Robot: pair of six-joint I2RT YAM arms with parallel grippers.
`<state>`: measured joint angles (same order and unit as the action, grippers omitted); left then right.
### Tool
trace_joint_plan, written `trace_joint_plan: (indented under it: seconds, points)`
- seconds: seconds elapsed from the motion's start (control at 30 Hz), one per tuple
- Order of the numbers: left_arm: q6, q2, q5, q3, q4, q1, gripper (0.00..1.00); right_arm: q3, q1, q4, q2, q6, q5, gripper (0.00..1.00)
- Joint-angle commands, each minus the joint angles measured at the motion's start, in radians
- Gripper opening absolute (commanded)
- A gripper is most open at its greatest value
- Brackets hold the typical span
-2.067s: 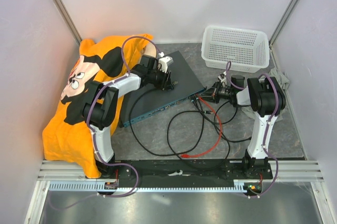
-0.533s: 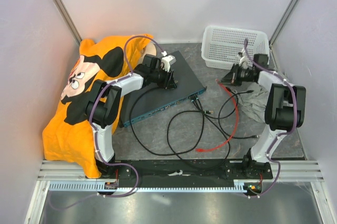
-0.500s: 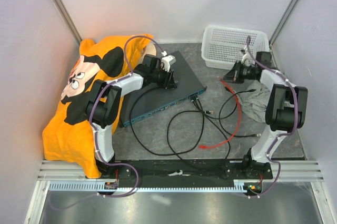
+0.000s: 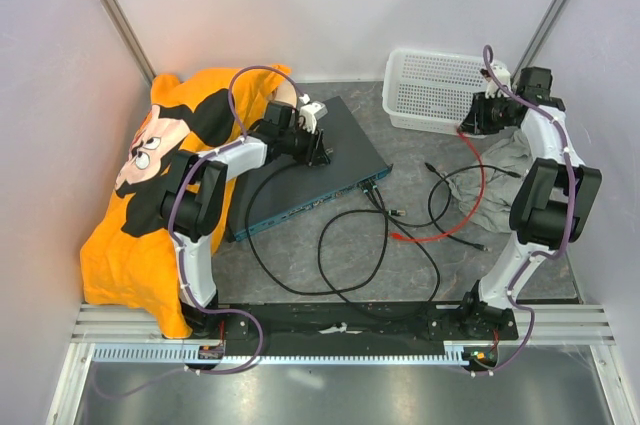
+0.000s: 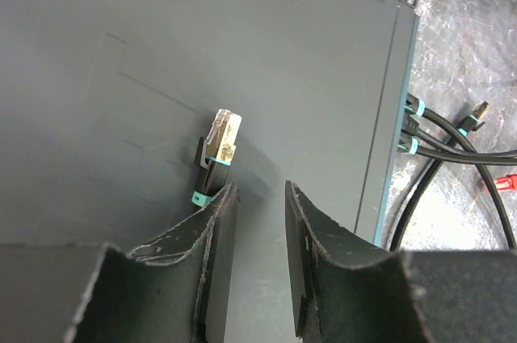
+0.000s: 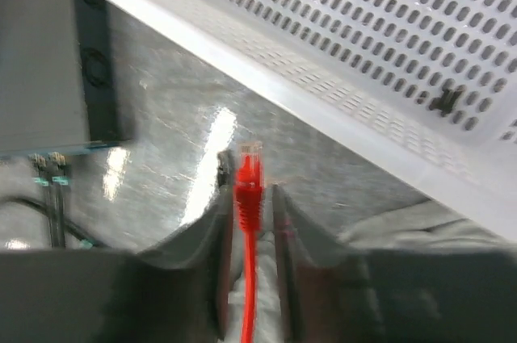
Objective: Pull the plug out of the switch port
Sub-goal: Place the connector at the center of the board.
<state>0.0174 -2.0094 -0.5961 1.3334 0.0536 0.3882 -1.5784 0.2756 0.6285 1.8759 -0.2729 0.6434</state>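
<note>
**Top external.** The flat blue-grey switch box (image 4: 285, 195) lies slantwise near the middle of the grey counter (image 4: 560, 265). A crumpled orange cartoon shirt (image 4: 130, 235) sits at 9 o'clock and a white perforated plastic basket (image 4: 440, 120) at 1 o'clock. The left pincer (image 4: 320, 150) rests on the switch's top. The right pincer (image 4: 475, 117) is up at 2 o'clock, beside the basket's near wall. A thin red cable (image 4: 484, 185) trails from it down toward 5 o'clock. Looping black cables (image 4: 330, 245) run to the switch's front.

**Left wrist.** The jaws stand narrowly apart with nothing between them. A loose clear plug with a teal boot (image 5: 218, 143) lies on the switch top, just beyond one finger. At 3 o'clock, three black leads sit in the teal front face (image 5: 388, 117).

**Right wrist.** The red plug (image 6: 248, 177) sits between narrow jaws. The blur hides whether they pinch it.

The red plug looks already out of its port and well away from the switch. The step in hand seems to be setting it aside. Next, the jaws should let go near the basket, clear of the other leads.
</note>
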Motion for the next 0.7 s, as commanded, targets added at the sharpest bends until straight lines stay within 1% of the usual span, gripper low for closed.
trace_joint_plan:
  seconds: [0.0, 0.03, 0.07, 0.13, 0.17, 0.23, 0.3, 0.43, 0.47, 0.5, 0.57, 0.67]
  points:
    - [0.062, -0.005, 0.045, 0.049, 0.034, -0.014, 0.38, -0.055, -0.004, 0.1, 0.028, -0.12, -0.07, 0.46]
    - [0.061, -0.009, 0.048, 0.055, 0.034, -0.014, 0.38, -0.06, -0.003, 0.111, 0.02, -0.105, -0.045, 0.7]
    - [0.056, -0.012, 0.05, 0.065, 0.037, -0.014, 0.38, -0.064, -0.003, 0.109, 0.019, -0.092, -0.021, 0.75]
    - [0.047, -0.015, 0.032, 0.067, 0.035, -0.012, 0.38, -0.095, -0.01, 0.102, 0.015, -0.054, 0.048, 0.82]
    - [0.044, -0.015, 0.029, 0.066, 0.035, -0.011, 0.38, -0.109, -0.018, 0.1, 0.015, -0.014, 0.106, 0.82]
    - [0.044, -0.012, 0.024, 0.062, 0.038, -0.005, 0.38, -0.146, -0.051, 0.109, 0.022, 0.012, 0.148, 0.81]
    - [0.049, -0.008, 0.022, 0.058, 0.042, 0.001, 0.38, -0.147, -0.084, 0.111, 0.017, 0.037, 0.2, 0.81]
    - [0.056, 0.009, 0.024, 0.033, 0.043, 0.008, 0.38, -0.103, -0.215, 0.12, 0.04, 0.024, 0.278, 0.8]
    - [0.056, 0.02, 0.024, 0.026, 0.042, 0.008, 0.38, -0.091, -0.234, 0.12, 0.052, 0.029, 0.297, 0.79]
    - [0.059, 0.026, 0.024, 0.02, 0.042, 0.008, 0.38, -0.08, -0.249, 0.119, 0.069, 0.041, 0.349, 0.79]
    - [0.062, 0.041, 0.027, 0.001, 0.048, 0.006, 0.38, -0.051, -0.295, 0.114, 0.124, 0.058, 0.387, 0.77]
    - [0.064, 0.07, 0.028, -0.026, 0.057, 0.005, 0.38, 0.012, -0.326, 0.077, 0.195, 0.1, 0.452, 0.78]
